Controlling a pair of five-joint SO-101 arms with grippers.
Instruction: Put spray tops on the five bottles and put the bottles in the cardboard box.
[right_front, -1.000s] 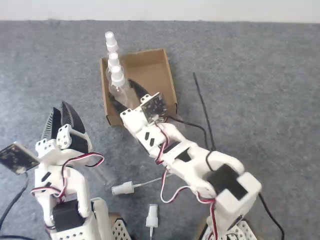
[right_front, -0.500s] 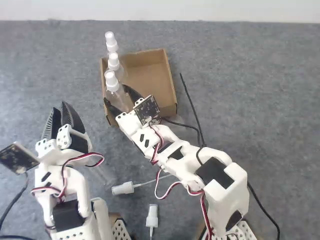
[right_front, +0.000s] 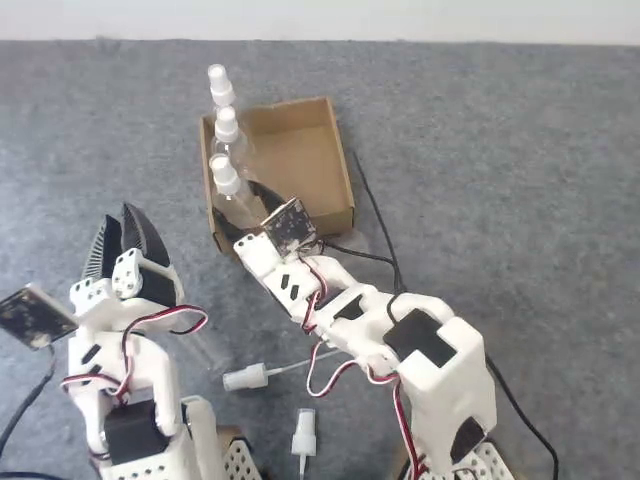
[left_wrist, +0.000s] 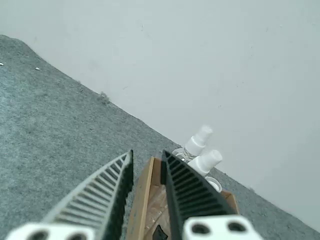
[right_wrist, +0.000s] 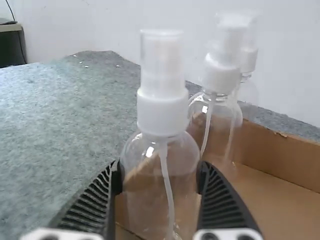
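We see right gripper (right_wrist: 159, 180) clamping a capped bottle (right_wrist: 150, 160), shifted slightly left in the cardboard box (right_front: 300, 150), left gripper (left_wrist: 147, 155) slightly apart

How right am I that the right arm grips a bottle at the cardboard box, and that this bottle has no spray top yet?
Not quite. The bottle in the right gripper already wears a white spray top, as the right wrist view shows. The rest holds: it is gripped at the cardboard box.
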